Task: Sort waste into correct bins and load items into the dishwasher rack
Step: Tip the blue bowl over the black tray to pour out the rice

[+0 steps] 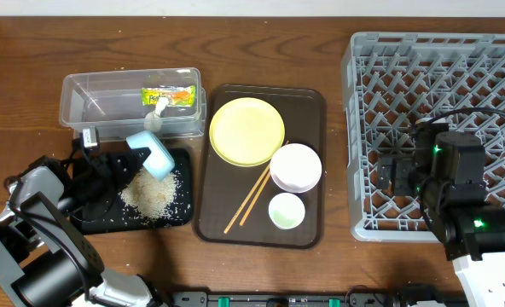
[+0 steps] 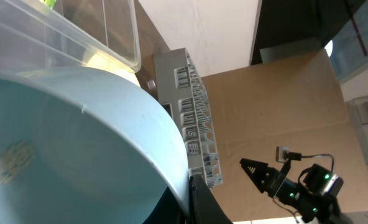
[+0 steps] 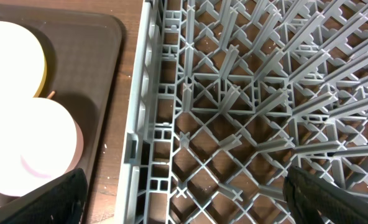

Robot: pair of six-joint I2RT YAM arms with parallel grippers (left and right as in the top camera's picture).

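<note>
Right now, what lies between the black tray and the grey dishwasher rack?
In the overhead view, the brown serving tray lies there, carrying the yellow plate, white bowl, small cup and chopsticks.

Your left: tub (image 1: 90, 107) holding wrapper (image 1: 169, 95) and tissue (image 1: 159, 107), shallow tray (image 1: 182, 215) with rice (image 1: 153, 194) before it, serving tray (image 1: 308, 102) centre carrying plate (image 1: 246, 130), bowl (image 1: 296, 167), cup (image 1: 287, 211), chopsticks (image 1: 248, 200), rack (image 1: 432, 77) at your right.

Work surface: a dark brown wooden desk (image 1: 31, 43) with visible grain, evenly lit. Left wrist view, tilted: a plain white wall (image 2: 202, 25) beyond the desk, a flat brown cardboard-like board (image 2: 277, 106) beside it, and a dark panel (image 2: 296, 25) above the board. A bright, blurred area lies at the far right edge
</note>
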